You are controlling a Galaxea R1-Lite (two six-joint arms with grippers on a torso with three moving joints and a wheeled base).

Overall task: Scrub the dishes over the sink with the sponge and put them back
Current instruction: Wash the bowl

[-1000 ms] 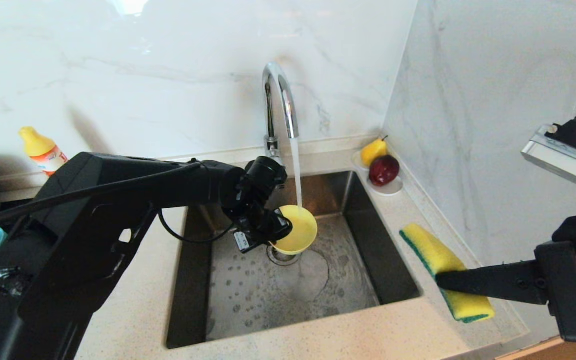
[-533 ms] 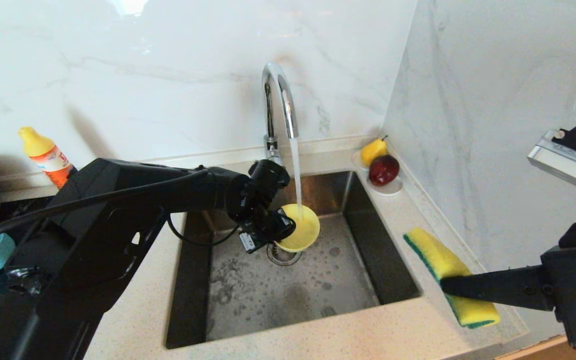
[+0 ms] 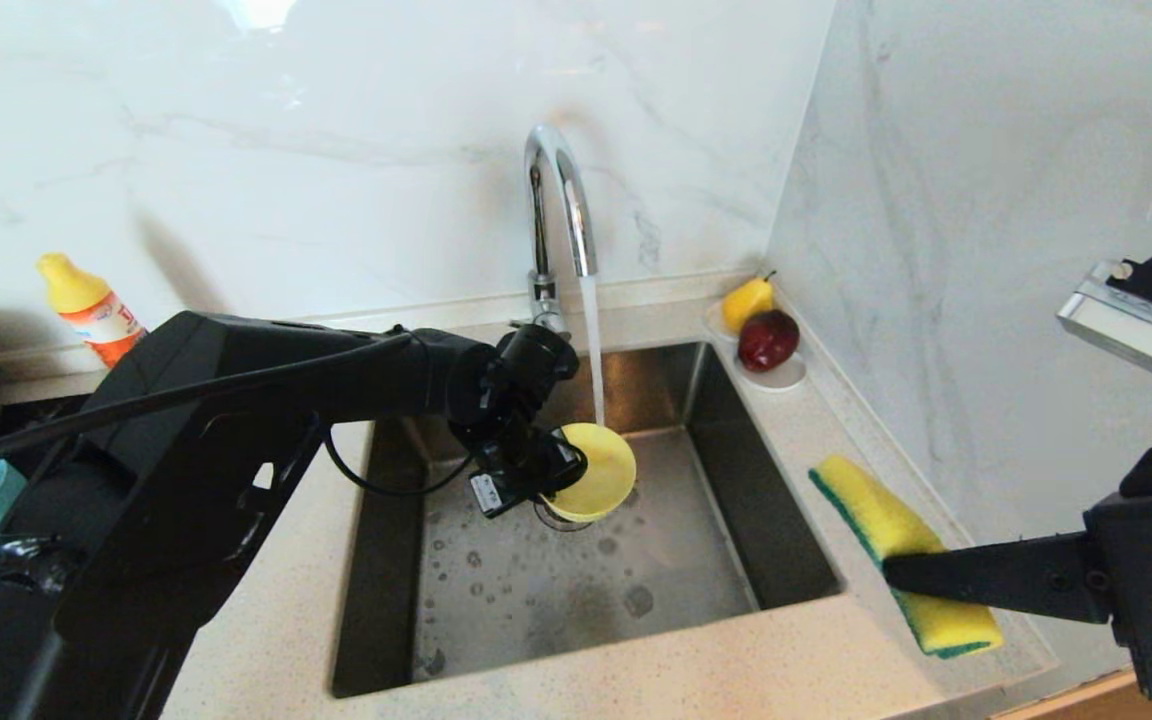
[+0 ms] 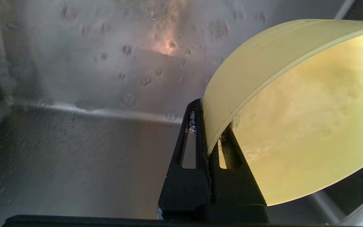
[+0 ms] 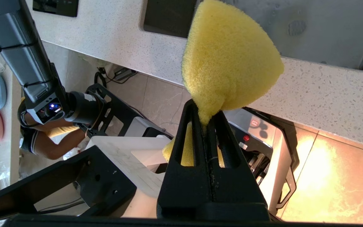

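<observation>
Marble-walled sink (image 3: 776, 560): left gripper (image 3: 548, 468) pinching yellow bowl (image 3: 591, 472) rim under running tap (image 3: 558, 200); right gripper (image 3: 901, 572) clamping sponge (image 3: 896, 540). Wet rim likely to slip.

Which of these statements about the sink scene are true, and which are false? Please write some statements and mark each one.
1. The left gripper is shut on the rim of the yellow bowl over the sink. True.
2. The tap is turned off. False: water runs from it down toward the yellow bowl.
3. The right gripper holds the sponge. True.
4. The sponge is pressed inside the yellow bowl. False: it is held apart from the bowl, above the counter to the right of the sink.
5. The yellow pear lies in the sink. False: it sits with a red fruit on a white saucer in the counter's back corner.
</observation>
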